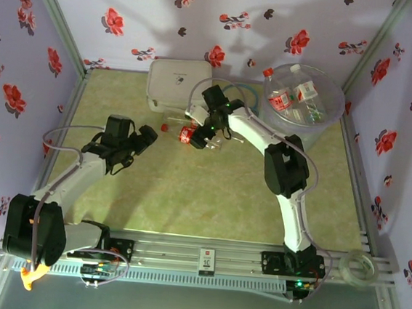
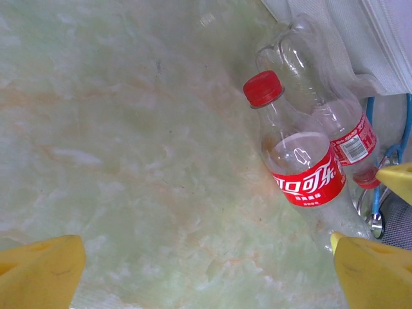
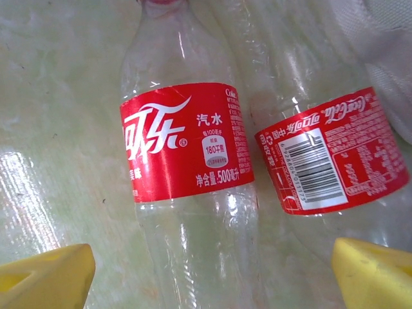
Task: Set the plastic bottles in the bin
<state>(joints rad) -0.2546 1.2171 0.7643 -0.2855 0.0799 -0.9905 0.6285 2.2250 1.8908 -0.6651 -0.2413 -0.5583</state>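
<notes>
Two clear plastic bottles with red labels lie side by side on the green table next to the white case. The nearer one (image 2: pixel 302 170) has a red cap (image 2: pixel 262 88), and the other (image 2: pixel 344 132) lies behind it. My right gripper (image 3: pixel 209 277) is open directly above them, with its yellow fingers (image 3: pixel 45 277) on either side of the left bottle (image 3: pixel 183 141); the second bottle (image 3: pixel 331 151) is to its right. From above, the right gripper (image 1: pixel 206 134) hovers at these bottles (image 1: pixel 186 134). My left gripper (image 1: pixel 136 142) is open to their left, holding nothing. The bin (image 1: pixel 329 90) at the back right holds two bottles (image 1: pixel 281 97).
The white case (image 1: pixel 178 84) stands at the back, touching the far bottle. A blue-green cable loop (image 1: pixel 237 92) lies between the case and the bin. A roll of clear tape (image 1: pixel 359 268) sits on the front rail at the right. Floral walls enclose the table.
</notes>
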